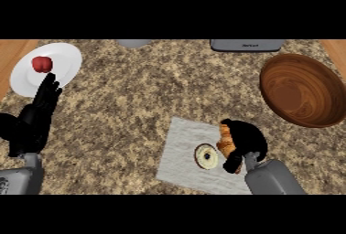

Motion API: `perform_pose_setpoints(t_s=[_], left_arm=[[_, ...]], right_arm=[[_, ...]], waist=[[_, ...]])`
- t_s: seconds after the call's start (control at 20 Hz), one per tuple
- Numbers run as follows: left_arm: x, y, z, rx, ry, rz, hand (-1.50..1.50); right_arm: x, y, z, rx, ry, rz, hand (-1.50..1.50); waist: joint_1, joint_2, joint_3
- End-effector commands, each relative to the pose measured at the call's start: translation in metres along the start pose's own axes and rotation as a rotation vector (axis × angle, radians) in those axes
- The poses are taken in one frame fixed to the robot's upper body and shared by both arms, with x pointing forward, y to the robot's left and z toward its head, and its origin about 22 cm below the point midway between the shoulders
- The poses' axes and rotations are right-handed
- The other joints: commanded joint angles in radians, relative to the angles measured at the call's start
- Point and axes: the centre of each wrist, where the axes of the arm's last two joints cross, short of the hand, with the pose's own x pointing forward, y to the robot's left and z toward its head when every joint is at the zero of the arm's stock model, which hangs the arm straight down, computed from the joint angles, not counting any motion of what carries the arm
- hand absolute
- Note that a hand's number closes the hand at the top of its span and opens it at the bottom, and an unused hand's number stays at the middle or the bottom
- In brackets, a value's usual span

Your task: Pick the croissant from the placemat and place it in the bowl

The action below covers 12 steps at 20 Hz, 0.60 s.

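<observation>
Curling round the golden-brown croissant (225, 141), the robot's black right hand (247, 139) has its fingers wrapped over the pastry's right side, so only the left part of it shows. The croissant sits over the right edge of the pale grey rectangular placemat (181, 155), which lies near the worktop's front edge, right of centre; whether it touches the cloth I cannot tell. Just left of the croissant, on the placemat, is a small round white-and-dark disc (205, 156). The wide brown wooden bowl (300, 90) stands near the right edge of the speckled stone worktop (148, 87), apart from the hand. At the front left the black left hand (34, 119) rests open, fingers straight and pointing toward a round white plate (61, 64) at the far left corner, which carries a small red fruit (42, 64). A grey appliance (246, 45) lines the far edge.
</observation>
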Motion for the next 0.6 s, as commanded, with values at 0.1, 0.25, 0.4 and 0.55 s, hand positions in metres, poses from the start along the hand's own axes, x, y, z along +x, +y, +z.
perform_pose_setpoints(t_s=[0.1, 0.25, 0.4, 0.55], left_arm=[[0.014, -0.002, -0.003, -0.012, 0.010, 0.001, 0.00], [0.008, 0.004, -0.006, -0.010, 0.007, -0.007, 0.00], [0.014, -0.004, 0.002, -0.012, 0.000, 0.002, 0.00], [-0.015, 0.001, 0.004, 0.007, 0.001, -0.016, 0.00]], right_arm=[[0.006, 0.005, -0.023, 0.010, -0.071, 0.000, 1.50], [-0.007, 0.017, -0.026, 0.004, -0.075, -0.019, 1.50], [0.002, -0.003, -0.038, -0.006, -0.081, -0.006, 1.50], [-0.005, 0.008, -0.029, -0.113, -0.062, -0.019, 1.50]], waist=[[0.004, 0.004, 0.003], [0.003, 0.004, 0.003], [0.006, 0.004, 0.003], [0.000, 0.003, 0.003]])
